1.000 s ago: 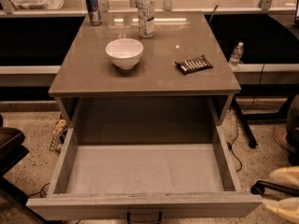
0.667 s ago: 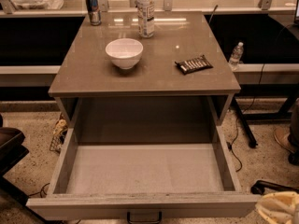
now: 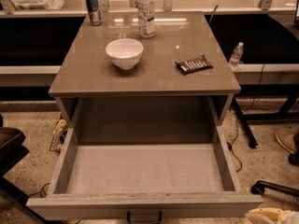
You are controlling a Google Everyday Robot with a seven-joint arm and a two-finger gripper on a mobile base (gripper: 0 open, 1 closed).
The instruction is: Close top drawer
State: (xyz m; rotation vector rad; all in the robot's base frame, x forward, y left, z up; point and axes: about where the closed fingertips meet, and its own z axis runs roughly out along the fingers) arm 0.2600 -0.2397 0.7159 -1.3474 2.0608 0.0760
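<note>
The top drawer (image 3: 140, 171) is pulled far out toward the camera, and its pale grey inside is empty. Its flat front (image 3: 145, 205) runs along the bottom of the view, with the small dark bail handle (image 3: 144, 217) at centre, partly cut off by the frame's lower edge. The two lower drawers are hidden below it. My gripper (image 3: 272, 216) shows only as a pale yellowish shape at the bottom right corner, just right of the drawer front's right end.
On the cabinet top (image 3: 93, 78) stand a white bowl (image 3: 124, 53), a dark snack bar (image 3: 193, 64), a clear bottle (image 3: 145, 14) and a can (image 3: 93, 7). A dark chair (image 3: 10, 146) is at left. A chair base (image 3: 275, 186), a cable and a shoe (image 3: 286, 139) lie on the floor at right.
My gripper has sunk lower at the bottom right corner, so less of it shows. The drawer stays open as before.
</note>
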